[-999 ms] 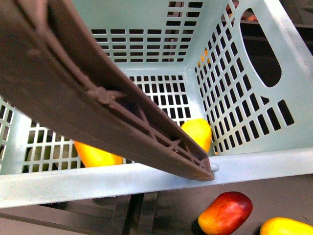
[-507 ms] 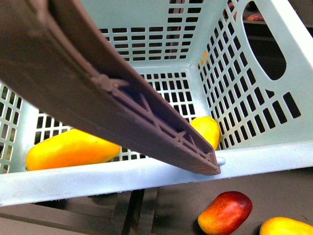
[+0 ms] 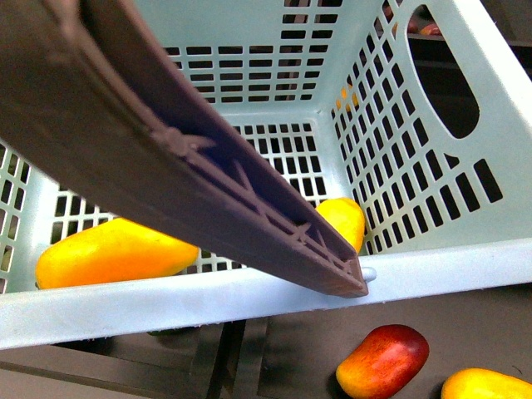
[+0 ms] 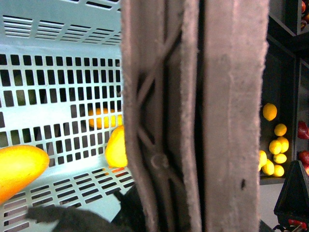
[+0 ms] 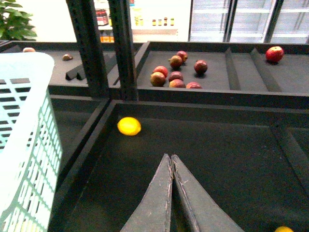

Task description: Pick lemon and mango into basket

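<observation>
Basket [image 3: 465,266]: light teal, slotted walls and floor; seen from just over its near rim in the front view. A brown ribbed handle [image 3: 208,179] crosses the frame diagonally, its end resting at the near rim.
Mango [image 3: 112,252]: orange-yellow, oblong, lying on the basket floor toward the left, against the near wall. Also seen in the left wrist view [image 4: 19,166].
Lemon [image 3: 339,220]: bright yellow, on the basket floor near the right wall, partly hidden behind the handle; probably the yellow shape beside the handle in the left wrist view [image 4: 116,147], though little of it is seen.
Outside the basket: a red-blushed mango [image 3: 382,362] and a yellow fruit [image 3: 486,384] lie on the dark shelf just in front of the near rim.
Left gripper: lost behind the handle, which fills the left wrist view; finger state cannot be told.
Right gripper [image 5: 171,193]: fingers pressed together, nothing between them, held above a dark tray beside the basket wall [image 5: 24,145].
Right wrist surroundings: a loose yellow fruit [image 5: 129,126] on the tray; red fruits [image 5: 176,75] in a farther bin.
</observation>
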Motion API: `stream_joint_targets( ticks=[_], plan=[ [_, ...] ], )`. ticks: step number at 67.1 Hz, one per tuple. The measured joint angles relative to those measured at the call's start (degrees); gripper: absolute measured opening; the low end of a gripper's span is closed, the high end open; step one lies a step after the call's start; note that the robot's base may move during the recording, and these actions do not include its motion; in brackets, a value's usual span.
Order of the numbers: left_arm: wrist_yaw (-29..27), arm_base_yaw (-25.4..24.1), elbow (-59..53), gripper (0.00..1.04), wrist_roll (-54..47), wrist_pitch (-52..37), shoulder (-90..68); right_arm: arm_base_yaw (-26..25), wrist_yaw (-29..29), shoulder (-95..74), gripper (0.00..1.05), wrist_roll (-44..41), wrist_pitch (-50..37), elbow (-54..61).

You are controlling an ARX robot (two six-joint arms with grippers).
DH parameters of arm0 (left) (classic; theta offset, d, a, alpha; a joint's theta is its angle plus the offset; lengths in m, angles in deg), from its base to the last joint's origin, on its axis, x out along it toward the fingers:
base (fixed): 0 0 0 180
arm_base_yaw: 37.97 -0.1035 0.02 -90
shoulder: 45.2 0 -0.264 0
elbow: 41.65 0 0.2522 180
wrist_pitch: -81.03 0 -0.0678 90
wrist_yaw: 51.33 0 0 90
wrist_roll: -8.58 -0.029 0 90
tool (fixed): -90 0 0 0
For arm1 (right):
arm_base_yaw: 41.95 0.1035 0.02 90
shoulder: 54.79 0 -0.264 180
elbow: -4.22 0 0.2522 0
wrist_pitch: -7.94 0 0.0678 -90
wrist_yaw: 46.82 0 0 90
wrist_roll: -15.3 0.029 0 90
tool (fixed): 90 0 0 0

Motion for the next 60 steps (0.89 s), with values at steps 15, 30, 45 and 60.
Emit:
stream_joint_targets(
  ticks=[15,30,45,60],
  plan=[
    [0.0,0.0,0.0,0.14,0.0,0.0,0.0,-2.6,-1.1,6.5,0.02,0.0,4.0,2.2],
    [0.0,0.0,0.0,0.14,0.0,0.0,0.0,-2.6,-1.2,11.4,0.02,0.0,6.0,4.4],
    [0.0,0.0,0.0,0.14,0.0,0.0,0.0,-2.6,-1.1,17.2,0.02,0.0,11.0,4.4],
    [0.0,0.0,0.0,0.14,0.0,0.0,0.0,-2.6,-1.1,22.1,0.02,0.0,15.9,4.4]
  ],
)
